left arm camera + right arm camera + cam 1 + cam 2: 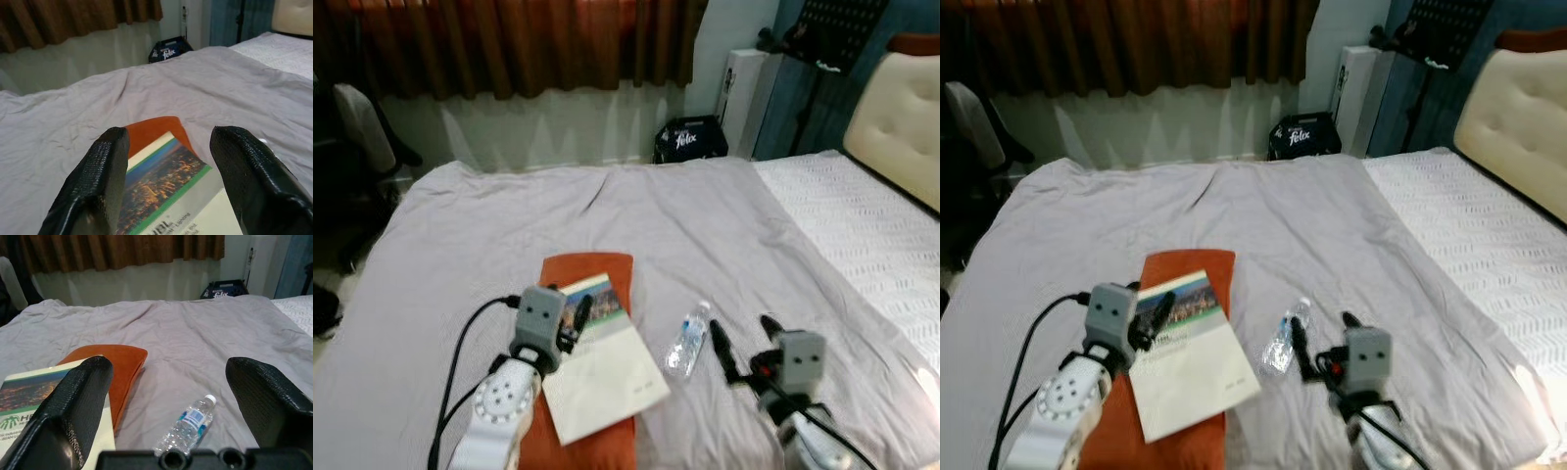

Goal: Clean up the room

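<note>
A flat orange cushion [585, 270] lies on the grey bedsheet [558, 211], and a booklet [607, 367] with a city photo on its cover rests on top of it. A small clear plastic water bottle [687, 339] lies on its side on the sheet just right of the booklet. My left gripper [576, 323] is open, well above the booklet, with nothing between its fingers [102, 166]. My right gripper [742, 338] is also open, just right of the bottle [188, 426] and holding nothing.
A white patterned quilt [862, 215] covers the bed's right side, below a cream headboard [901, 117]. Beyond the far edge, a dark Felix bag [690, 140], a white box [741, 88] and a music stand [832, 29] stand by the curtained wall. A chair [352, 137] is at the left.
</note>
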Robot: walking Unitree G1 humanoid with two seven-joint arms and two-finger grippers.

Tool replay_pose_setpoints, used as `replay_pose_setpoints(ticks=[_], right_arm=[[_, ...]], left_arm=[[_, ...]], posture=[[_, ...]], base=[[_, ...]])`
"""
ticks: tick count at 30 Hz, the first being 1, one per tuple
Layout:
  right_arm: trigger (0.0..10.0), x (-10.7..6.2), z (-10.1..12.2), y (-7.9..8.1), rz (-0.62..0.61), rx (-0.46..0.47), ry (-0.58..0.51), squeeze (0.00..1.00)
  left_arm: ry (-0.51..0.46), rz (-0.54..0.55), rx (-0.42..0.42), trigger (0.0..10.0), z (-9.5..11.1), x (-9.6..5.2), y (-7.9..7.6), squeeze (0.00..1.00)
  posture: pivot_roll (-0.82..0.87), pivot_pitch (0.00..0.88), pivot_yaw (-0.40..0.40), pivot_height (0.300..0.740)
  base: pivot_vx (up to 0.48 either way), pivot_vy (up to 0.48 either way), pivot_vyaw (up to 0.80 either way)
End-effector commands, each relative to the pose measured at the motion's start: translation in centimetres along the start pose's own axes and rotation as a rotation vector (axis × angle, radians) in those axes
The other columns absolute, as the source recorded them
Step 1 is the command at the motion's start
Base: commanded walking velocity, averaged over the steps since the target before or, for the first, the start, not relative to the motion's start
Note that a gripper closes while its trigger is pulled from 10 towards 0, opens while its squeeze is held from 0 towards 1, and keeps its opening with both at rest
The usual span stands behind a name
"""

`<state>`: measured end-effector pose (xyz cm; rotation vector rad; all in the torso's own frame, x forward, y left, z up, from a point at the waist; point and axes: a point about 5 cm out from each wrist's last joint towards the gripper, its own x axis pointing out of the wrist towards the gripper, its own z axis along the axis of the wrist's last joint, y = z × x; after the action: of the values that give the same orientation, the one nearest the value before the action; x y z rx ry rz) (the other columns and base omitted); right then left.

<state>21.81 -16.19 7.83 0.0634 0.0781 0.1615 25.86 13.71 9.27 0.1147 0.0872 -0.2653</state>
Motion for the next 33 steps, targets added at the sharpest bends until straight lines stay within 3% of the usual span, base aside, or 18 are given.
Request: replay_pose_setpoints(ticks=[1, 8, 14, 20, 21, 24, 25, 26, 29, 31, 32, 33], right_arm=[[10.0, -0.2, 0.4, -0.6, -0.016, -0.018, -0.006, 0.0], [10.0, -0.1, 0.4, -0.8, -0.02, -0.02, -0.006, 0.0], [10.0, 0.6, 0.8, -0.5, 0.018, -0.084, 0.005, 0.0], [10.0, 1.2, 1.5, -0.3, 0.045, -0.058, -0.028, 0.0], [10.0, 1.2, 1.4, -0.3, 0.041, -0.071, -0.019, 0.0], [10.0, 0.7, 1.0, -0.7, 0.009, -0.039, -0.01, 0.0], [10.0, 0.4, 0.9, -0.9, -0.002, -0.024, -0.008, 0.0], [10.0, 0.4, 0.9, -0.9, -0.002, -0.024, -0.008, 0.0], [10.0, -0.8, 0.1, -1.9, -0.045, 0.018, 0.017, 0.0], [10.0, -1.7, 0.1, -2.8, -0.091, 0.074, -0.007, 0.0], [10.0, -1.7, 0.1, -2.8, -0.091, 0.074, -0.007, 0.0], [10.0, -2.9, -0.1, -2.8, -0.071, 0.044, -0.006, 0.0]], left_arm=[[0.002, -0.012, -0.02, 10.0, 0.0, 0.2, -0.6, 0.0], [-0.01, 0.047, -0.087, 10.0, -0.2, 0.3, 0.3, 0.0], [0.03, 0.252, -0.247, 10.0, -1.8, 0.5, 3.5, 0.0], [0.044, 0.271, -0.226, 10.0, -2.1, 0.6, 3.8, 0.0], [0.095, 0.234, -0.187, 10.0, -2.8, 0.6, 3.4, 0.0], [0.091, 0.085, -0.041, 10.0, -3.5, -1.8, 2.3, 0.0], [0.084, 0.059, -0.028, 10.0, -3.7, -2.9, 2.2, 0.0], [0.084, 0.059, -0.028, 10.0, -3.7, -2.9, 2.2, 0.0], [0.041, 0.013, -0.027, 10.0, -3.1, -6.0, 1.7, 0.0], [-0.028, 0.026, 0.0, 10.0, -1.7, -6.7, 1.5, 0.0], [-0.028, 0.026, 0.0, 10.0, -1.7, -6.7, 1.5, 0.0], [-0.081, 0.079, -0.011, 10.0, -0.5, -7.5, 1.8, 0.0]], posture=[[-0.01, 0.0, -0.002, 0.736], [-0.01, 0.0, -0.004, 0.736], [-0.01, 0.0, -0.015, 0.736], [-0.01, 0.0, -0.018, 0.736], [0.0, 0.0, -0.018, 0.736], [0.0, 0.0, -0.03, 0.736], [0.01, 0.0, -0.039, 0.736], [0.01, 0.0, -0.039, 0.736], [0.04, 0.0, -0.057, 0.736], [0.06, 0.0, -0.071, 0.736], [0.06, 0.0, -0.071, 0.736], [0.07, 0.0, -0.086, 0.736]], base=[[0.0, -0.458, 0.0], [0.0, -0.458, 0.0], [0.0, -0.452, 0.0], [0.087, -0.423, 0.14], [0.0, 0.0, 0.71], [0.0, 0.0, 0.45], [0.0, 0.0, 0.0], [0.0, 0.0, 0.0], [0.0, 0.0, 0.0], [0.0, 0.0, 0.0], [0.0, 0.0, 0.0], [0.0, 0.0, 0.0]])
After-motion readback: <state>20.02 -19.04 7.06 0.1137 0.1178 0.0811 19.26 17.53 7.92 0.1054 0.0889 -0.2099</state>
